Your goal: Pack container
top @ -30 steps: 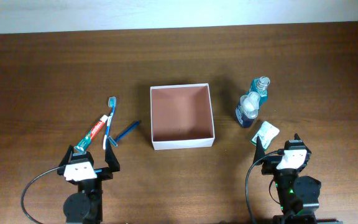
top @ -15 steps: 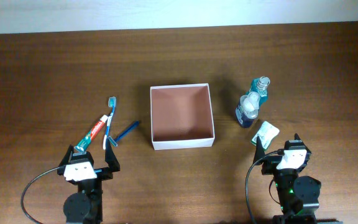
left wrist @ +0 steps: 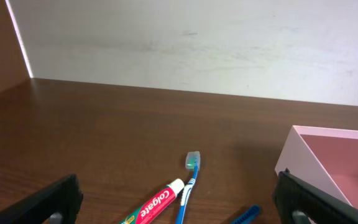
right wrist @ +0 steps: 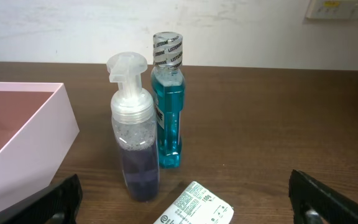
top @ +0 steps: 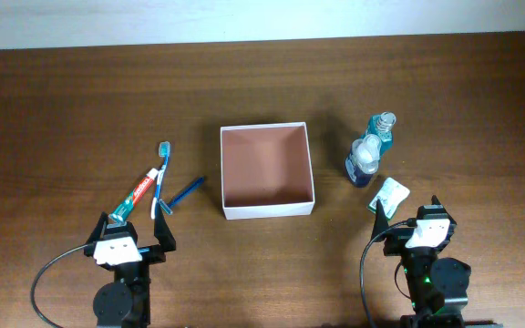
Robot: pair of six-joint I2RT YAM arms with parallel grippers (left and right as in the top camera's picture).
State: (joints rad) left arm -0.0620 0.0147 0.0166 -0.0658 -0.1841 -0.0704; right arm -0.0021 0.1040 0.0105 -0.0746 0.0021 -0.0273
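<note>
Left gripper and right gripper: both wide open, holding nothing. Container sits mid-table, empty. Risk: pump bottle and teal bottle stand upright, close together; a grab at one could likely topple the other.

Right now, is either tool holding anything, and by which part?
Nothing is held: the left tool and the right tool both stand open and empty.

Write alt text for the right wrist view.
A clear pump bottle and a teal mouthwash bottle stand upright together on the wooden table. A small white packet lies in front; the container sits at frame left.
</note>
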